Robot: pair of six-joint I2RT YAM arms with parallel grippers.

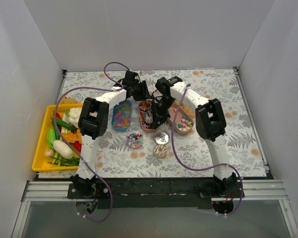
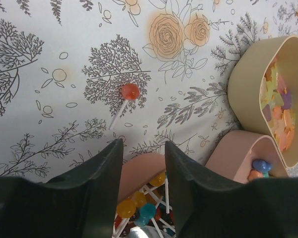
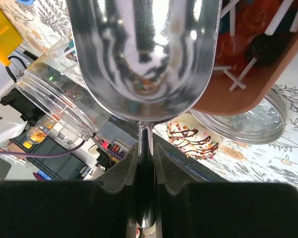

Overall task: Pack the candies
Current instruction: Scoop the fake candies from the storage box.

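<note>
Lollipops point(image 2: 139, 201) with white sticks fill a brown oval tray point(image 1: 143, 124). One orange lollipop point(image 2: 130, 91) lies loose on the floral cloth. My left gripper point(image 2: 143, 146) is open and empty, hovering over the far end of that tray point(image 2: 139, 173); it also shows in the top view point(image 1: 140, 93). My right gripper point(image 3: 145, 148) is shut on the handle of a metal scoop point(image 3: 144, 59), held over the tray's near end point(image 3: 238, 94) beside a clear jar point(image 3: 54, 99). The scoop bowl looks empty. The jar point(image 1: 134, 137) holds a few candies.
A blue tray point(image 1: 121, 115) of pastel beads and a tan tray point(image 1: 183, 121) of coloured sweets flank the brown one. A beige tray point(image 2: 248, 84) holds gummies. A silver lid point(image 1: 162, 137) and a decorated round sweet point(image 1: 160, 150) lie in front. A yellow bin point(image 1: 39, 148) of toy vegetables stands left.
</note>
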